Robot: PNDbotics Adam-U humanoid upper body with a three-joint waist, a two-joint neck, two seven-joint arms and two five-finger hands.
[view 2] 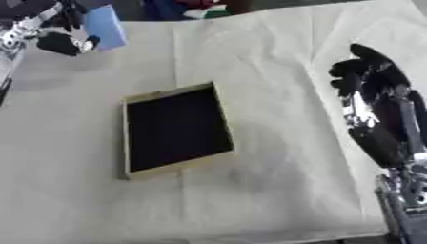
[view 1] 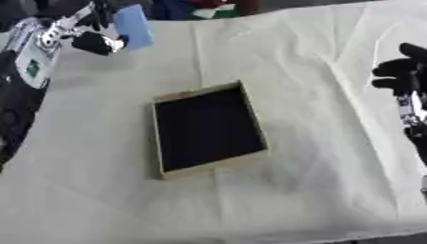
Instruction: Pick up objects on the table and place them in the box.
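1. The box [view 1: 208, 128], a shallow tray with a pale tan rim and a dark inside, lies near the middle of the cloth-covered table [view 1: 317, 190], turned a little askew to the table's edges. Nothing shows inside it.

2. The left hand [view 1: 93, 42] is at the far left corner, its dark fingers curled round the lower edge of a light-blue block [view 1: 133, 26], which it holds upright and above the cloth, well apart from the box.

3. The right hand [view 2: 367, 76] hangs over the right edge of the table with its fingers spread open and nothing in them that I can see.

4. No other loose object shows on the cloth, so the blue block looks like the piece now being carried to the box.

5. What could go wrong, as I judge it:
   - The block is held by one edge only, so it could swing or slip out on the way across.
   - If let go too far across, it may catch on the far rim and tip outside the box.
   - The cloth has folds, so a low sweep could drag it and shift the box.

6. The right eye view shows the right hand whole with its forearm; the left eye view cuts it at the edge, but shows more of the left arm's pale housing [view 1: 33, 52].
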